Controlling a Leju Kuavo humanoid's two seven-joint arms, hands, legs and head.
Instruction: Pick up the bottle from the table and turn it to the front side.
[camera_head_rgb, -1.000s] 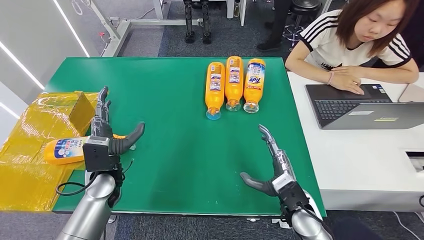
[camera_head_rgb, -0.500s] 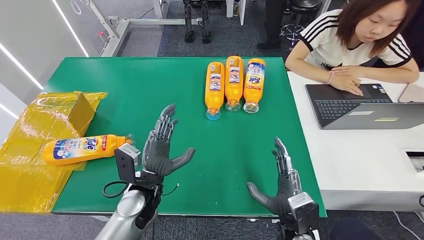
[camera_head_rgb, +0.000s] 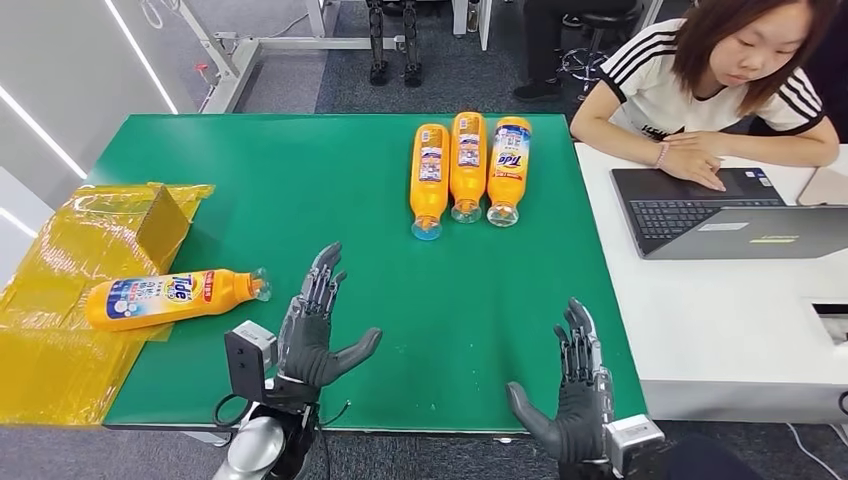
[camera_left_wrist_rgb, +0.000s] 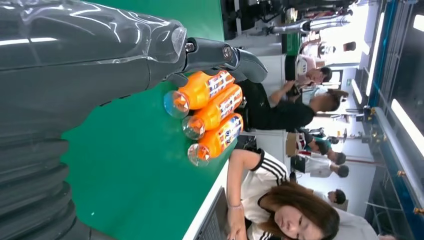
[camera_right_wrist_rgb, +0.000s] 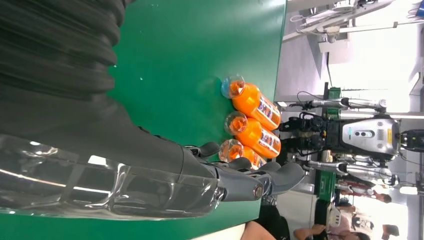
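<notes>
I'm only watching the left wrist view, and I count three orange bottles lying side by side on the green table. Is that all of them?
Observer: No. A fourth Tide bottle lies on its side, apart from them, on a yellow plastic sheet at the table's left end.
Operator: Which way is that one facing?
Observer: Its front Tide label faces up, and its cap points toward the middle of the green table.
Operator: Is either hand holding anything?
Observer: No. The left hand and the right hand are both empty with fingers apart, near the table's front edge.
</notes>
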